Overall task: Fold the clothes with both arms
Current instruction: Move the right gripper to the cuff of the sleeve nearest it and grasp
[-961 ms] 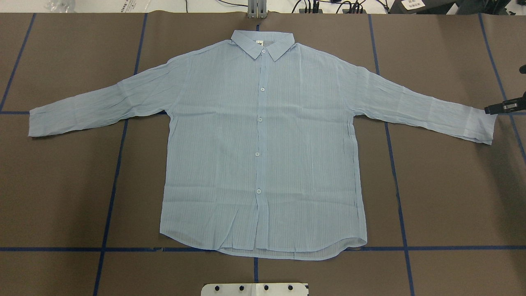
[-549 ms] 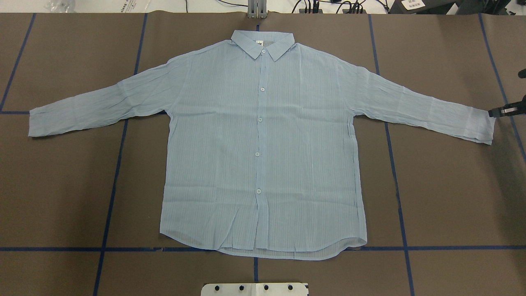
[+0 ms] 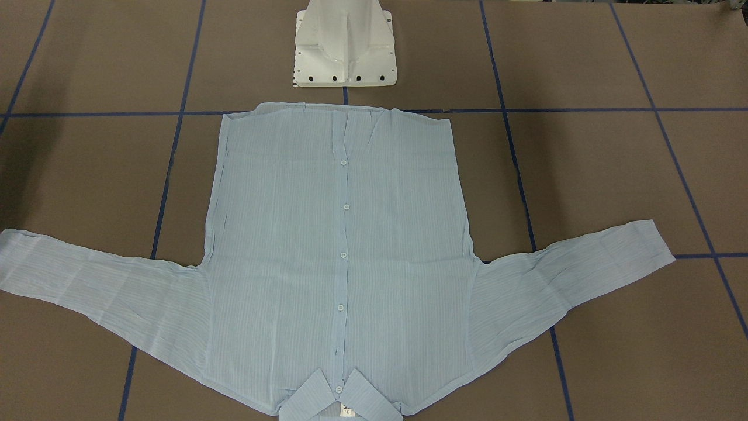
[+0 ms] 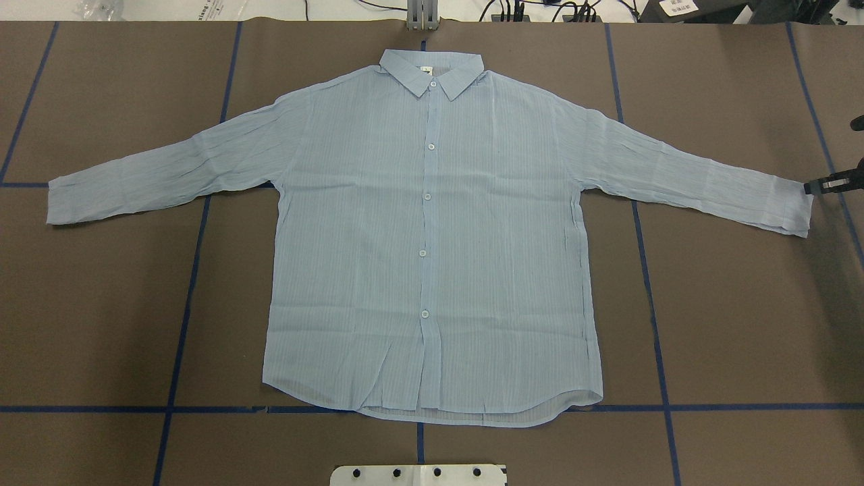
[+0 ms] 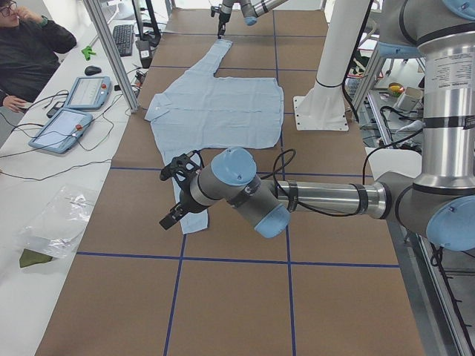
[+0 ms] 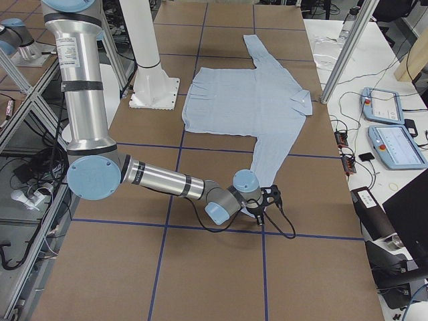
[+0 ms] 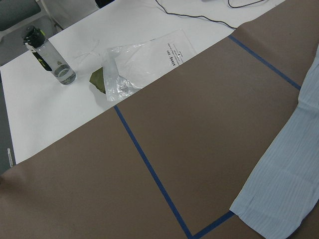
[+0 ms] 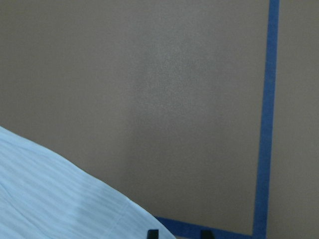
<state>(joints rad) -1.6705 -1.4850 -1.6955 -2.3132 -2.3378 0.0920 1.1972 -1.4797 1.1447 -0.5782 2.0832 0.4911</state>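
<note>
The shirt [image 4: 432, 236] lies flat on the bench [image 4: 742, 304], one cuff [image 4: 790, 206] just beside the right gripper [image 4: 817, 185], whose fingers [image 8: 152, 233] stand apart and empty, so a shallow pinch risks the thin cloth slipping free; for the left gripper [image 5: 172, 194], near the other cuff, I cannot tell.

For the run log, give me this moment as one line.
shirt flat, unfolded | right gripper open at one cuff | left gripper near other cuff, state unclear

Blue tape lines [image 4: 101, 409] grid the brown tabletop [image 4: 742, 324]. Past its operators' edge a white bench [image 7: 30, 114] carries a clear bottle [image 7: 48, 56], a plastic bag [image 7: 144, 62] and two tablets [image 5: 87, 92].
</note>
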